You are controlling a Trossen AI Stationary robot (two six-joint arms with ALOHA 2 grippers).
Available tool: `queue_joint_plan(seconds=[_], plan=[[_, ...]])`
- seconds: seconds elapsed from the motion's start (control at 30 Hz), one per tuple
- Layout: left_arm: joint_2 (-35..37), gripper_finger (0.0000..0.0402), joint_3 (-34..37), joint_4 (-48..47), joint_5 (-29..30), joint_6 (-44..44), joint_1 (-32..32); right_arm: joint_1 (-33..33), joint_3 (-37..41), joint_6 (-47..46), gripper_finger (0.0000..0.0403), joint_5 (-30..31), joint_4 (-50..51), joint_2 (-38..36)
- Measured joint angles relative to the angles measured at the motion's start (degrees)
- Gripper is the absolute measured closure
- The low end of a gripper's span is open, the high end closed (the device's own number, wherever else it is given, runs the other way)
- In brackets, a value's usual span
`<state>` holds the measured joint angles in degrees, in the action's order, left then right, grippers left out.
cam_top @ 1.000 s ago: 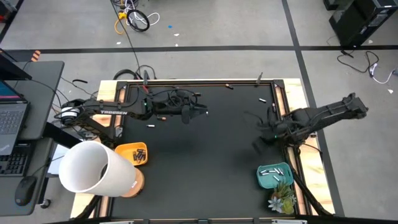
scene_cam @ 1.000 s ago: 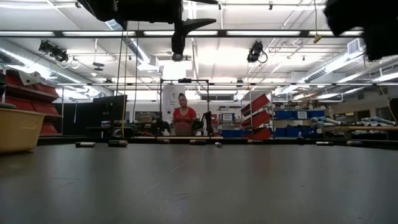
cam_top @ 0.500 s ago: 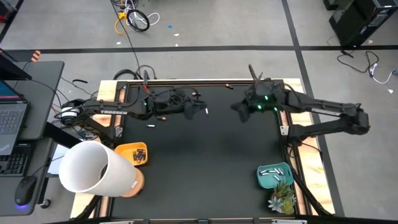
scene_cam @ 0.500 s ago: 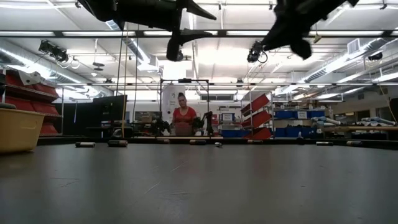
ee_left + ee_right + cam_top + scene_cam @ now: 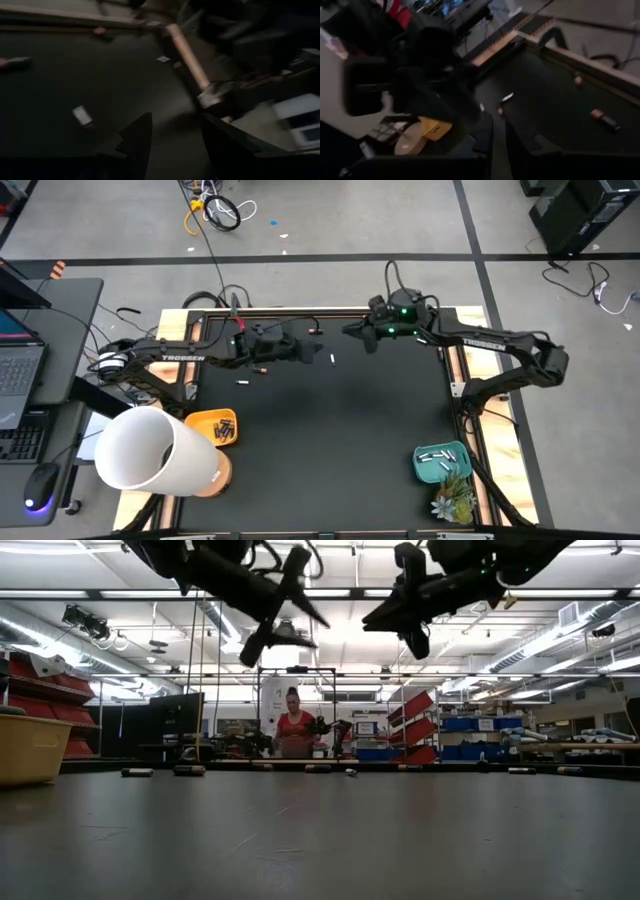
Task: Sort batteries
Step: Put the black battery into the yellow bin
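Sorting partly done | dark batteries (image 5: 226, 428) in orange tray lower left, white ones (image 5: 437, 454) in teal tray lower right | loose slim cylinder batteries (image 5: 333, 358) left on black table (image 5: 330, 440) upper centre | left gripper (image 5: 318, 354) open, empty | right gripper (image 5: 350, 332) nearly closed, apparently empty

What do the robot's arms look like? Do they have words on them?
Both arms are black and jointed, with white TROSSEN lettering and black cables looping off them. The right arm shows small green lights. The left gripper has two dark pointed fingers.
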<state>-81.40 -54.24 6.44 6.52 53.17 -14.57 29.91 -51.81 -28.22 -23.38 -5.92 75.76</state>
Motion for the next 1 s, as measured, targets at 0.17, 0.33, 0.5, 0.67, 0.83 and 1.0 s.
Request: queue_joint_plan(seconds=[0.17, 0.33, 0.5, 0.67, 0.83, 1.0], plan=[[-0.01, 0.0216, 0.0, -8.85, -4.65, -1.86, -7.08, -0.31, 0.02, 0.48, 0.0377, -1.72, -1.28, 2.5], [-0.01, 0.0216, 0.0, -12.05, -10.33, -8.98, -12.68, -1.41, 0.04, -2.04, 0.0377, -0.48, -9.35, 2.92], [-2.25, 0.0216, -0.44, -12.34, -16.2, -13.64, -18.72, -1.44, 0.04, -3.1, 0.0378, 1.39, -11.61, 1.26], [-8.95, 0.0216, -5.27, -13.31, -23.35, -17.88, -22.17, -1.42, 0.04, -3.14, 0.038, 3.02, -11.53, 0.82], [-16.95, 0.0216, -13.4, -19.28, -25.33, -28.21, -23.52, -2.1, 0.04, -4.54, 0.038, 3.2, -11.56, 0.82], [-23.7, 0.0216, -21.55, -27.48, -25.76, -39.61, -24.4, -4.15, 0.04, -6.12, 0.038, 3.19, -11.56, 0.79]])
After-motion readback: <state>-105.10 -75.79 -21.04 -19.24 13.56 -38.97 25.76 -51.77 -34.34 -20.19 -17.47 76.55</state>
